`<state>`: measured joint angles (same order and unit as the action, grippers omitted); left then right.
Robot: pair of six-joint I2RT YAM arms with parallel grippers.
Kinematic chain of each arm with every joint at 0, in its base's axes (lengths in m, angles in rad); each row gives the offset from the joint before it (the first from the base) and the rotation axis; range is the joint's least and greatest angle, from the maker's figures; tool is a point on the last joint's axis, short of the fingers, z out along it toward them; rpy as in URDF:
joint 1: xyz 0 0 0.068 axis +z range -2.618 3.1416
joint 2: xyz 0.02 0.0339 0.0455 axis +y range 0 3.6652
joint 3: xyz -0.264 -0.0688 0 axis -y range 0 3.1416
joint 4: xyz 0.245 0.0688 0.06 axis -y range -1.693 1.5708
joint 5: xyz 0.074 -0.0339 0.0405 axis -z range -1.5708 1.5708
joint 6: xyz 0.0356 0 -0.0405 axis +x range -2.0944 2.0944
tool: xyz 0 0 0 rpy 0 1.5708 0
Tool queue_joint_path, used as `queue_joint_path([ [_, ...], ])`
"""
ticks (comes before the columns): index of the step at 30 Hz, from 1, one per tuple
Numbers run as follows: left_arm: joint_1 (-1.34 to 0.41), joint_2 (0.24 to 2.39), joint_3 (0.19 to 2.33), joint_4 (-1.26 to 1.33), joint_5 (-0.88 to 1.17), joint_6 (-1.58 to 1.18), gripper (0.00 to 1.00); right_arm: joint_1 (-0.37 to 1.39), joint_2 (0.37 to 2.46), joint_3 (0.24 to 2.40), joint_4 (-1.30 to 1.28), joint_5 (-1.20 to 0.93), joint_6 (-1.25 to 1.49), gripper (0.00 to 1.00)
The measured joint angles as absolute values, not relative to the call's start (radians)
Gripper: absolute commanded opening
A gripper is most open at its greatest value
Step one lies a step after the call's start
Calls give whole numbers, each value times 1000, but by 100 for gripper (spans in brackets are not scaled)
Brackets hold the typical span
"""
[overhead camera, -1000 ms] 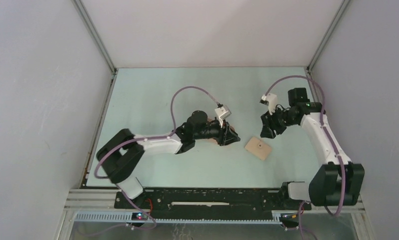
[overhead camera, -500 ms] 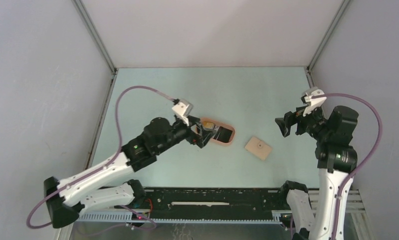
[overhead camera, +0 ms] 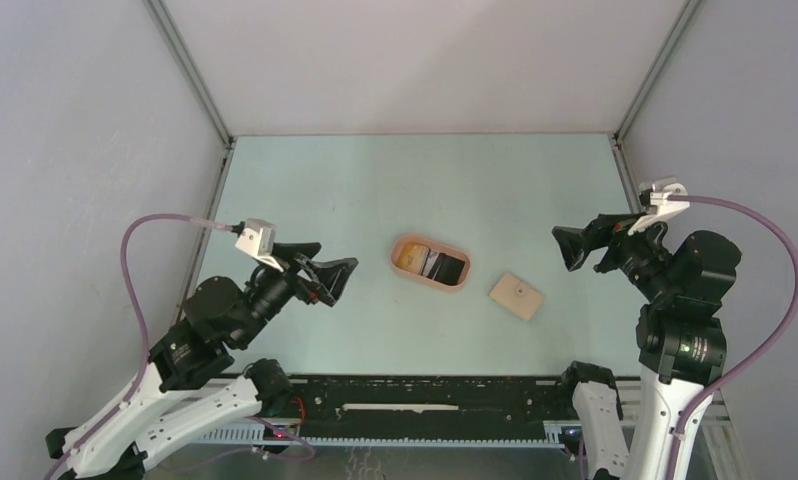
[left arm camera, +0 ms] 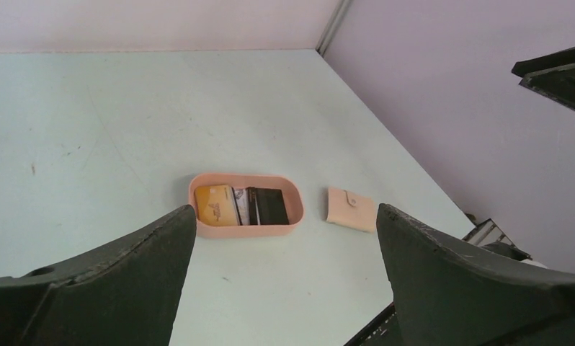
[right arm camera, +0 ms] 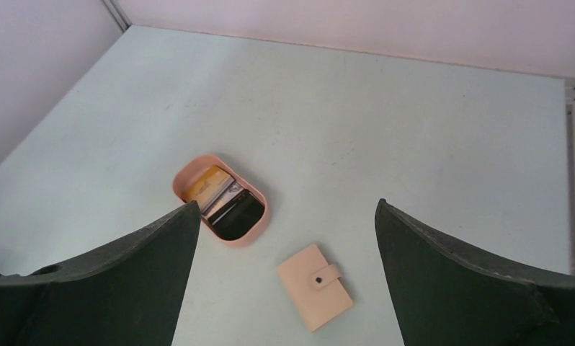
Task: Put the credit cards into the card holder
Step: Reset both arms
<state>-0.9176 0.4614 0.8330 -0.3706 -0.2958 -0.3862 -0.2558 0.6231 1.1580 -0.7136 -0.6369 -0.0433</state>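
The credit cards lie in a peach oval tray (overhead camera: 403,250): a yellow-orange card (overhead camera: 413,260), a pale striped one (left arm camera: 242,207) and a black card (overhead camera: 449,267) side by side. The card holder (overhead camera: 516,296), a small tan wallet closed with a snap stud, lies flat just right of the tray. My left gripper (overhead camera: 335,257) hangs open, raised well left of the tray, with nothing between its fingers. My right gripper (overhead camera: 565,250) is open too, above and right of the card holder. Both wrist views look down on the tray (left arm camera: 245,229) (right arm camera: 234,240) and card holder (left arm camera: 351,209) (right arm camera: 314,286).
Grey walls close in the pale green table (overhead camera: 415,180) on the left, back and right. A black rail (overhead camera: 415,400) with the arm bases runs along the near edge.
Both arms have pulled back and up, the left away from the tray and the right away from the card holder. Both grippers have opened wide.
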Motion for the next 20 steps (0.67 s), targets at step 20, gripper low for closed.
queue_joint_path([
  [20,-899,461,835,-533,-364,-319,100,-299,680,1158,-691,-698,20,100],
])
